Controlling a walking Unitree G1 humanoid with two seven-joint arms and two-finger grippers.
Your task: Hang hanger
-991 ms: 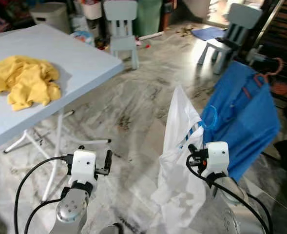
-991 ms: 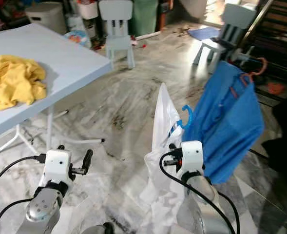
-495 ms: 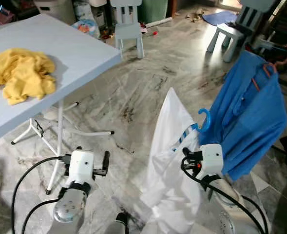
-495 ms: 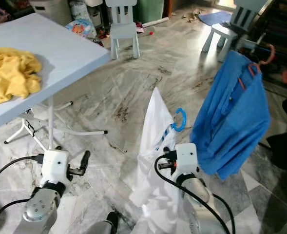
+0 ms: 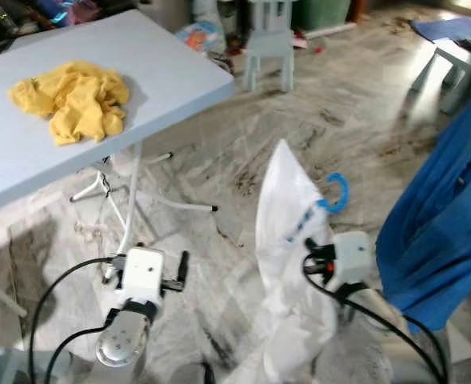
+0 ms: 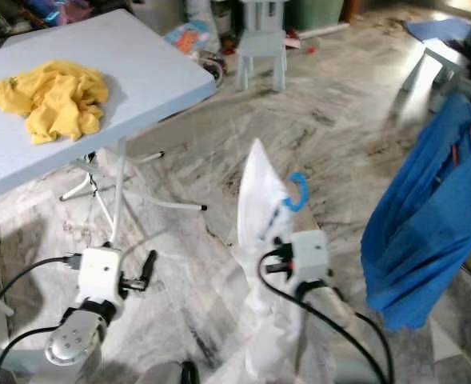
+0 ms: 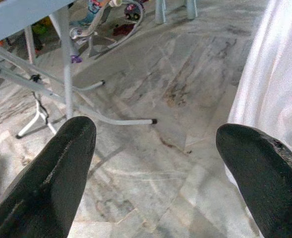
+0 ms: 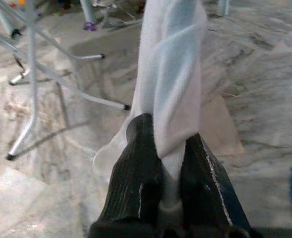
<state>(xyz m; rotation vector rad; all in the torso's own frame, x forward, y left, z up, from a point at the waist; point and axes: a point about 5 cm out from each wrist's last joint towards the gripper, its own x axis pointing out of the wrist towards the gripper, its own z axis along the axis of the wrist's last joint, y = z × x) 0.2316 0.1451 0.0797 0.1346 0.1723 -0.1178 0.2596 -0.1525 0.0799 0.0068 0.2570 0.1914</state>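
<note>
Robot carrying a white shirt on a blue hanger across a marble floor.

Head view: right gripper point(image 5: 319, 260) holds the white shirt point(image 5: 287, 240) up, blue hanger point(image 5: 337, 192) hook poking out on top. Left wrist view: left gripper point(image 7: 155, 173) fingers apart, empty. Right wrist view: fingers point(image 8: 141, 163) clamped on soft, limp cloth — light, likely slippery; the stiff hanger gives surer hold.

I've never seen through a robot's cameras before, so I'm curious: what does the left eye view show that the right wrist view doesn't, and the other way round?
Left eye view alone: the blue table carrying a yellow cloth, a blue garment hanging at the right, the blue hanger hook, and the left gripper, open and holding nothing.

Right wrist view alone: a close look at the right gripper, its two black fingers pinched shut on a twisted fold of the white garment.

Both share: that white garment, the marble floor, and the table's metal legs.
</note>
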